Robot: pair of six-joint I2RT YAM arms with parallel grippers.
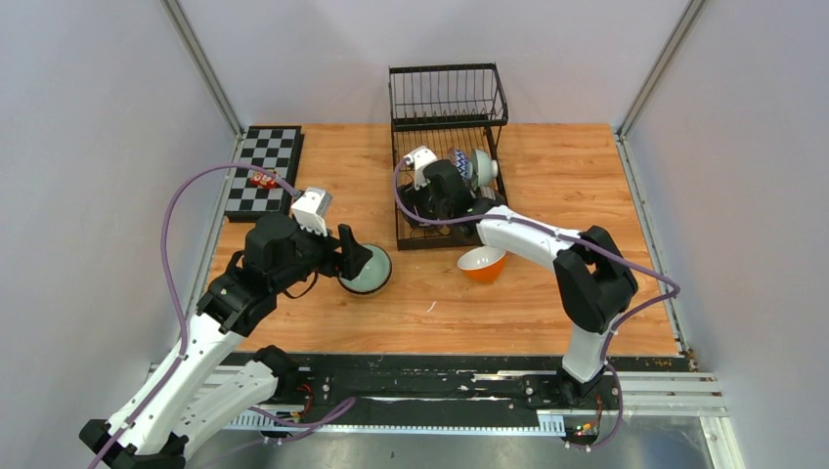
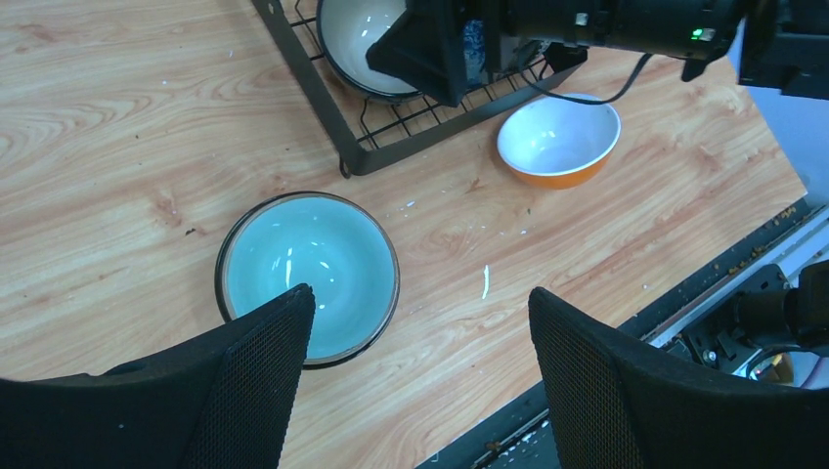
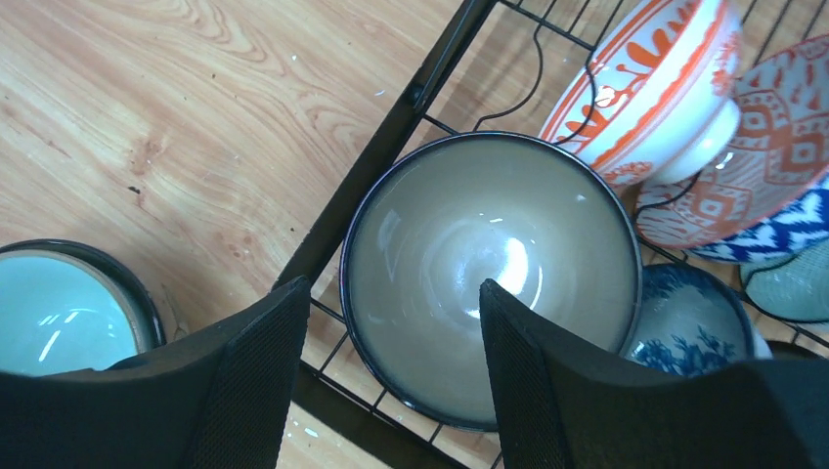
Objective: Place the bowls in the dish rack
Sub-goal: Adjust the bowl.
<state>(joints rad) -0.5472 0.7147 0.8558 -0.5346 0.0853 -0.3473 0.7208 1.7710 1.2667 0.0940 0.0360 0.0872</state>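
Note:
The black wire dish rack point(image 1: 448, 96) stands at the back of the table. A cream dark-rimmed bowl point(image 3: 489, 264) lies upright in its front corner. Behind it stand a red-and-white patterned bowl point(image 3: 650, 83) and blue-patterned bowls point(image 3: 684, 327). My right gripper point(image 3: 391, 288) is open, its jaws straddling the cream bowl's near rim, gripping nothing. On the wood sit a pale green bowl point(image 2: 308, 264) and an orange bowl point(image 2: 558, 139) with a white inside. My left gripper point(image 2: 420, 298) hangs open over the green bowl's near edge, one finger above the bowl.
A black-and-white checkerboard point(image 1: 262, 168) lies at the back left with a small red thing point(image 1: 262, 180) on it. The rack's frame bar point(image 2: 323, 107) runs close to the green bowl. A black rail point(image 1: 420, 376) lines the near edge.

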